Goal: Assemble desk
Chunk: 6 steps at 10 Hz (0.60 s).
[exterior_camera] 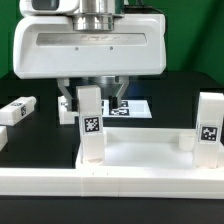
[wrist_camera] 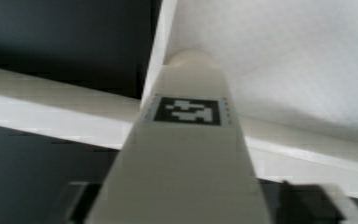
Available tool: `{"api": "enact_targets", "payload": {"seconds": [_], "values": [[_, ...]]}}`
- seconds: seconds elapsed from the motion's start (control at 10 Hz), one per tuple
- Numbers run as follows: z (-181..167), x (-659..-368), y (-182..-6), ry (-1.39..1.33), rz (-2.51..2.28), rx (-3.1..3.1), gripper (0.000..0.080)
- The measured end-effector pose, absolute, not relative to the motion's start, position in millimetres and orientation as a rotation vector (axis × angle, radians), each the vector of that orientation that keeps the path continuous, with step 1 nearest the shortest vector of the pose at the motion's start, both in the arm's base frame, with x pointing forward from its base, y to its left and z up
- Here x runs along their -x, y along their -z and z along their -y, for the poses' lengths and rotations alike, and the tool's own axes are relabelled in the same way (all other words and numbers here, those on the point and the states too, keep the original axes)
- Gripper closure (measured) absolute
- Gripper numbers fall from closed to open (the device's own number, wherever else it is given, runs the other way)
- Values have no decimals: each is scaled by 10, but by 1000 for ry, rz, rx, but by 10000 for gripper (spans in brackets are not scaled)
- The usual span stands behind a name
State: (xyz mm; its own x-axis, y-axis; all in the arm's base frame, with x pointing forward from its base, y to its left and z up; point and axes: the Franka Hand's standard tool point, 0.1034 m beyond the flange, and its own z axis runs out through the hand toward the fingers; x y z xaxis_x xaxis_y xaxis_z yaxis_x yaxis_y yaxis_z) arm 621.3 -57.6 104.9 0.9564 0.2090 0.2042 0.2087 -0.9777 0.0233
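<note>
The desk slab [exterior_camera: 145,152] lies flat, white and rimmed. A white square leg [exterior_camera: 91,125] with a tag stands upright at its corner on the exterior view's left. A second tagged leg [exterior_camera: 210,128] stands upright at the right corner. My gripper [exterior_camera: 92,106] hangs over the left leg, one finger on each side of its top, a thin gap showing only at the right one. In the wrist view the same leg [wrist_camera: 190,130] fills the space between the dark fingers [wrist_camera: 293,203] of the gripper [wrist_camera: 185,208]. The jaws are open round it.
A loose leg [exterior_camera: 17,111] lies on the black table at the exterior view's left. The marker board [exterior_camera: 133,107] lies behind the slab. A long white border rail [exterior_camera: 100,186] runs along the front.
</note>
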Motion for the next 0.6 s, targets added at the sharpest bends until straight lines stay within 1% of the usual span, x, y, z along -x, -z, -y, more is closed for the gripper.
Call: {"api": "enact_targets", "payload": {"seconds": [0.1, 0.5, 0.6], "values": [[575, -6213, -1049, -325, -332, -3106, 512], [576, -6213, -1049, -325, -287, -3113, 511], [592, -6214, -1045, -329, -163, -3135, 511]]}}
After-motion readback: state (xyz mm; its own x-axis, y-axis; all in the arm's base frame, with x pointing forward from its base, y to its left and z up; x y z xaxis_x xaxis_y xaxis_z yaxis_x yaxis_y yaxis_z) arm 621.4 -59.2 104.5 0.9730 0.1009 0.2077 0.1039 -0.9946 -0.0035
